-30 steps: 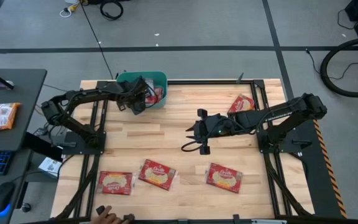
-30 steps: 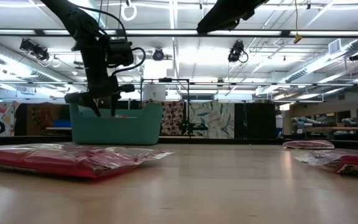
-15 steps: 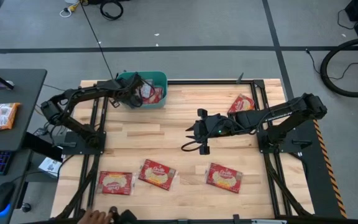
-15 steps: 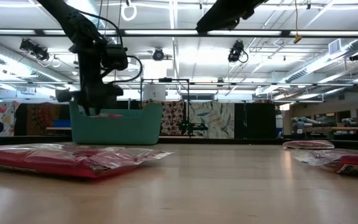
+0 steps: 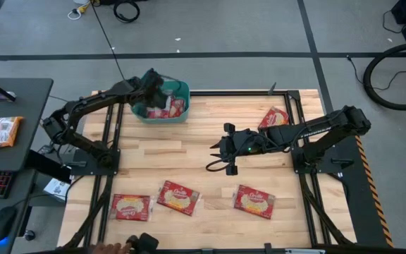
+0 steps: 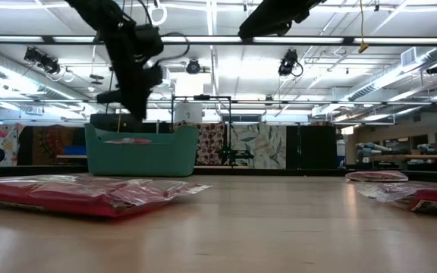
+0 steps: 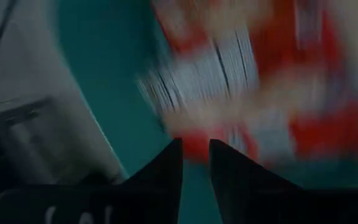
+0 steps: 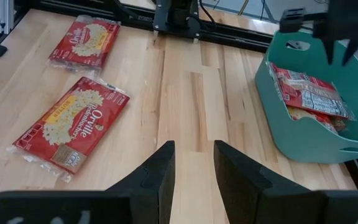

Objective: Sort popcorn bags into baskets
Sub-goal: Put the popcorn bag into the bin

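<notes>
Left gripper (image 5: pixel 155 86) hovers over the teal tub (image 5: pixel 180 89) (fingers nearly together, holding nothing).

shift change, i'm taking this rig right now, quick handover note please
Left gripper: over the teal basket, fingers nearly together, holding nothing.
Right gripper: waiting above mid-table, fingers apart, empty.
Done: several popcorn bags lie in the basket.
Left: four bags on the table, three along the near edge, one at the far right.
</notes>
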